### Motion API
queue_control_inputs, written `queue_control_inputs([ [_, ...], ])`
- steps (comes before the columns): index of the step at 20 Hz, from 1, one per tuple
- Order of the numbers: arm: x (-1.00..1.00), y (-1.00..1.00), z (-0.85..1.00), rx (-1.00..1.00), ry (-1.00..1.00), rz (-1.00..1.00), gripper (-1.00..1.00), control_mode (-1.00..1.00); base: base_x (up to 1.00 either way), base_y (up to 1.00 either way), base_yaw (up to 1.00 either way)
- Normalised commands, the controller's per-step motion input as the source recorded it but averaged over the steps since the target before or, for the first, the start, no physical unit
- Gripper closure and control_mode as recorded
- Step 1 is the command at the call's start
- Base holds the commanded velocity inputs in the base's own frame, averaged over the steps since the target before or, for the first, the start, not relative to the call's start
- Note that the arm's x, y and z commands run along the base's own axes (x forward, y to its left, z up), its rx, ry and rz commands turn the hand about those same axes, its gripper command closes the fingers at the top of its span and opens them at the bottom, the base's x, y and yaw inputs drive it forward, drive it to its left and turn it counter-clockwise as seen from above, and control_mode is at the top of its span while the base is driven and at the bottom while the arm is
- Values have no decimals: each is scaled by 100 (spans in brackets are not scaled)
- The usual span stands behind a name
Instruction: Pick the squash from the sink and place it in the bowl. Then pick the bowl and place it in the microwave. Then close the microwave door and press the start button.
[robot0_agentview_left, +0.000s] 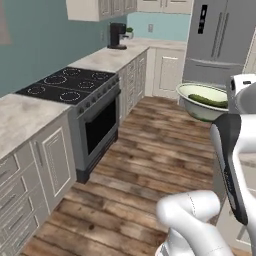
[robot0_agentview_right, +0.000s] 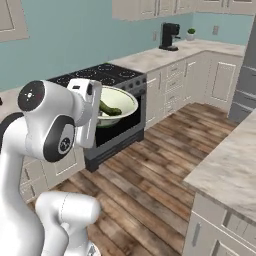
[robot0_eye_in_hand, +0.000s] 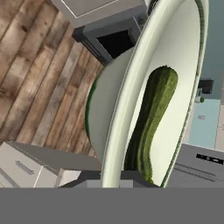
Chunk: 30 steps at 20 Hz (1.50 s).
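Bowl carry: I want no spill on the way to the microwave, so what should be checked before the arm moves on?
1. Dark green elongated squash lies inside the wide pale greenish-white bowl: ok.
2. Bowl off every surface, over the wooden floor: ok.
3. Jaws shut on the bowl's rim at the bottom of the hand view: ok.
4. Bowl level: cannot tell; it looks slightly tilted in the right base view.
5. Space beside the black stove free for the carry: ok.
6. Microwave open and in reach: cannot tell.

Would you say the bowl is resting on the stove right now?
No, the bowl, with the squash inside, is held up in the air over the wooden floor.
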Motion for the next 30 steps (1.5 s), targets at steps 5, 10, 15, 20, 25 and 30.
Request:
queue_control_inputs([
  [5,0,0,0,0,0,0,100,100,74,34,-35],
  [10,0,0,0,0,0,0,100,100,87,15,-27],
  [15,0,0,0,0,0,0,100,100,99,19,-28],
  [20,0,0,0,0,0,0,100,100,96,32,-32],
  [25,0,0,0,0,0,0,100,100,100,34,-33],
  [30,0,0,0,0,0,0,100,100,100,37,-33],
])
